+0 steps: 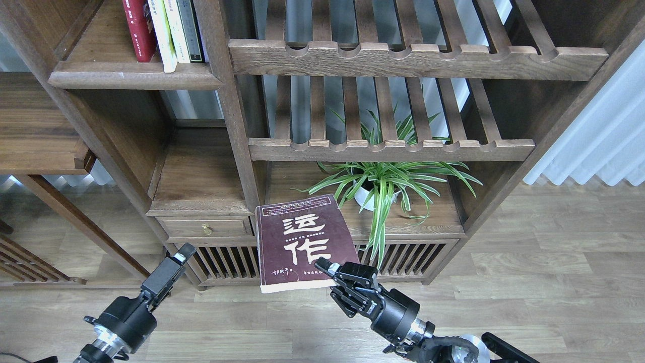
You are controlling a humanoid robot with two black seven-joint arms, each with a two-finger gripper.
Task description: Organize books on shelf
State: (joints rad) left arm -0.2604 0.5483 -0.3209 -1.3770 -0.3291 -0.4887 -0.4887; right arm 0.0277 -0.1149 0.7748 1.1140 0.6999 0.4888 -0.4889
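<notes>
One dark maroon paperback with big white Chinese characters (302,242) is showing in front of the bookcase, its cover reading "运作". The right pincer (336,269) is clamping its lower right corner, holding it face up above the wood floor (529,282). At least three more upright books (164,30), a red one leftmost and pale ones beside it, are standing on the solid dark brown wooden shelf (131,78) at upper left. The left pincer (185,251) is hanging free; whether its fingers are apart, I cannot tell. One green striped potted plant (388,181) is sitting low in the bookcase.
</notes>
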